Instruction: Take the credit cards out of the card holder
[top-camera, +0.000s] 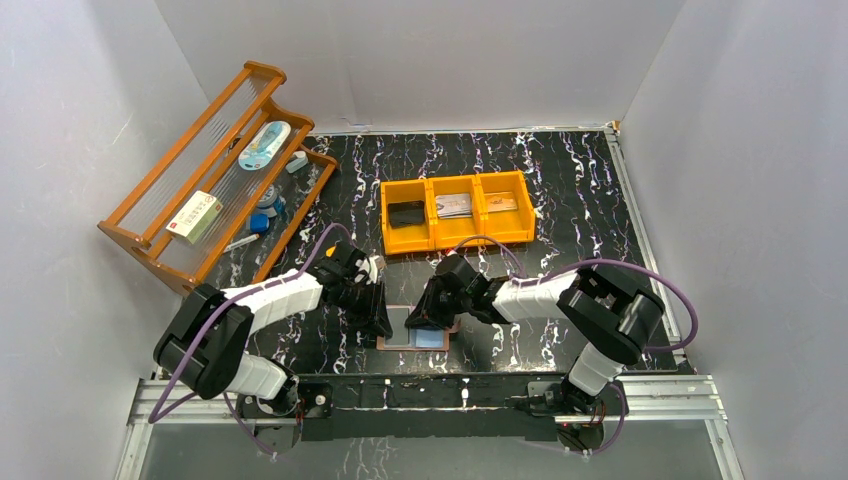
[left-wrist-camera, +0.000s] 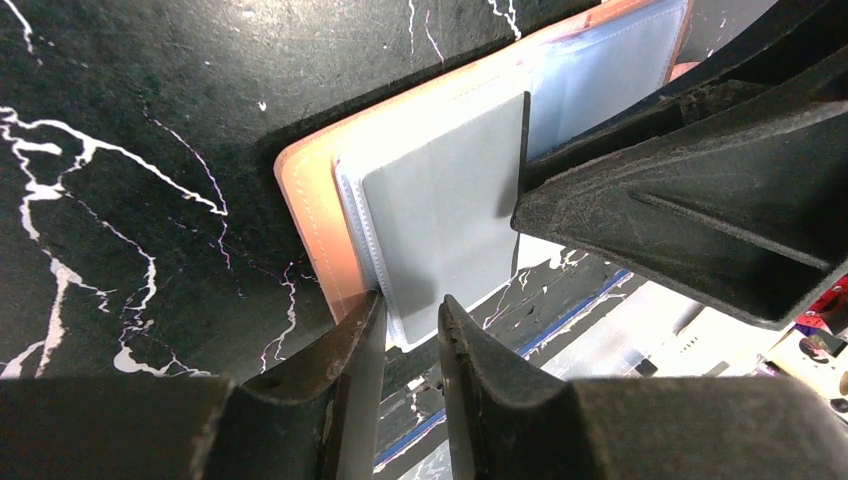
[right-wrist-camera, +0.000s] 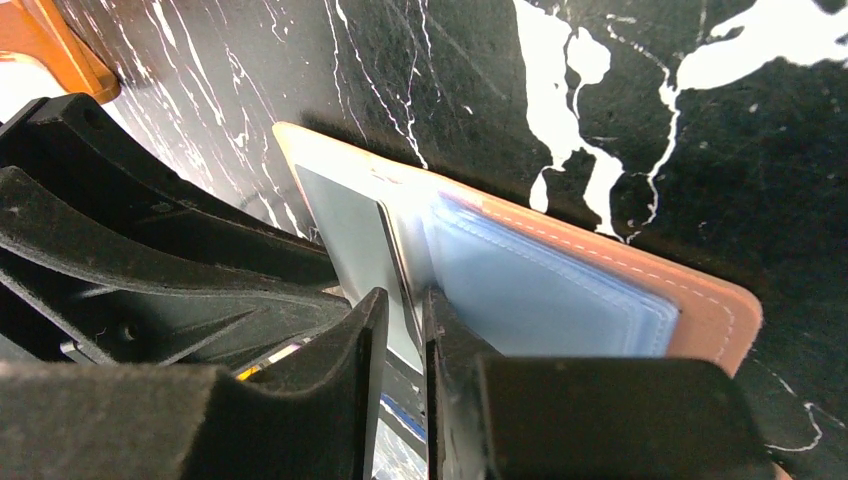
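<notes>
The card holder (top-camera: 430, 340) lies open at the table's (top-camera: 580, 200) near edge. The left gripper's (left-wrist-camera: 410, 308) fingers straddle its pale lining's left edge with a narrow gap. The right gripper's (right-wrist-camera: 405, 300) fingers are at the grey card's edge, mid-holder. Whether either one clamps anything cannot be told.

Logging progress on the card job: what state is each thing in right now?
Holder, open flat on the table.
Grey card, still in the holder.
Left gripper, jaws narrowly apart around the holder's edge.
Right gripper, jaws a slit apart at the grey card's edge; grip unclear.
Tray, things in each of three bins.
</notes>
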